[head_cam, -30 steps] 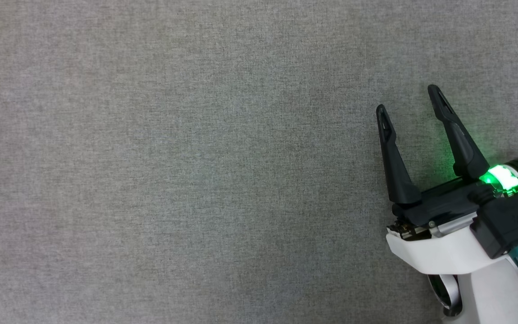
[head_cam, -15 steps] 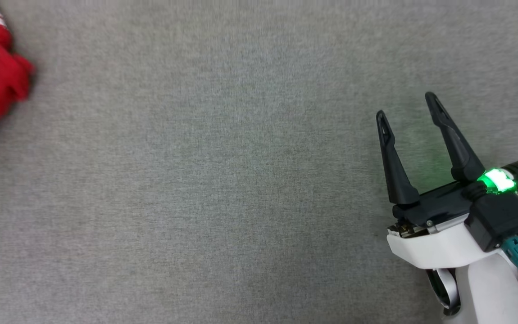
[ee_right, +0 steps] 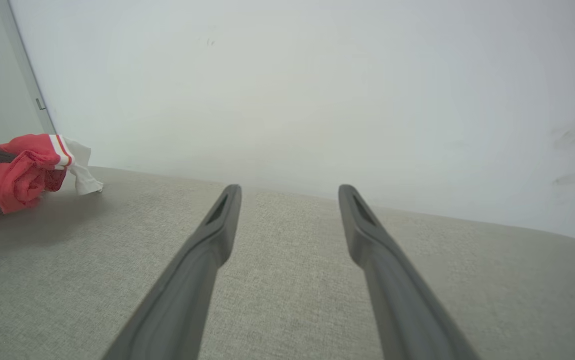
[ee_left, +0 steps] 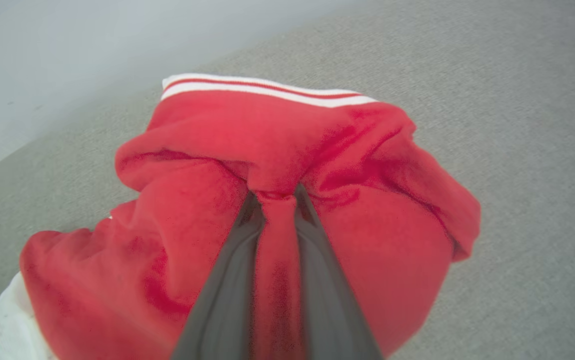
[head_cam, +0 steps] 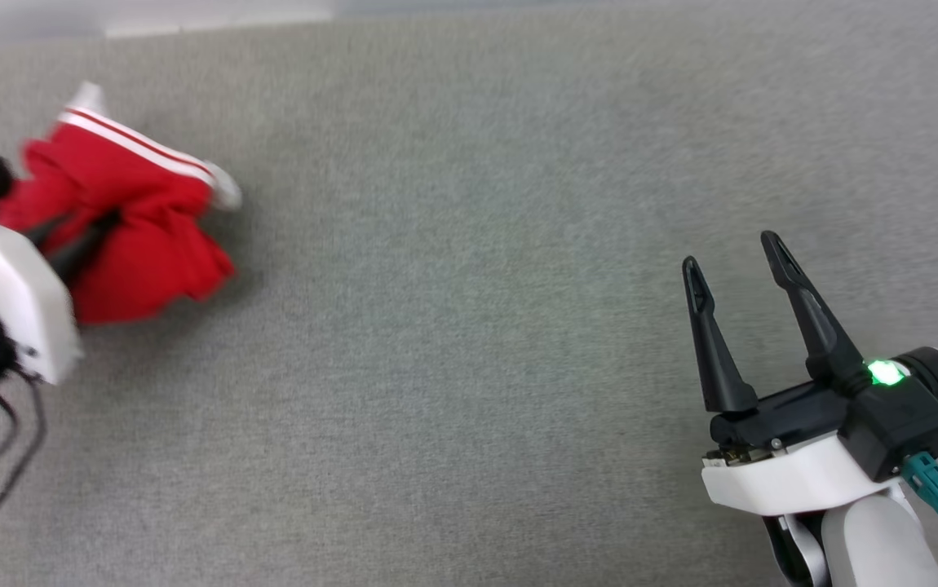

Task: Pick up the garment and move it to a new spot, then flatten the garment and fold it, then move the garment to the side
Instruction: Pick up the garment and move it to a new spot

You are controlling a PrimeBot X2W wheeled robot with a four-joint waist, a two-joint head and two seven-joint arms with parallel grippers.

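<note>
Head view: grey cloth surface (head_cam: 469,342). Shirt (head_cam: 134,236), red, bunched, far left; one fold clamped by left gripper (ee_left: 276,196). Right gripper (head_cam: 728,249), fingers spread, holding nothing. Step: relocating. Next: carry centreward, lay down, let go.

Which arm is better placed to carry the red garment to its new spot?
Left. The left end effector is clamped on a bunched fold of the garment. The right end effector stands open and empty, well apart from it across the grey surface.
</note>
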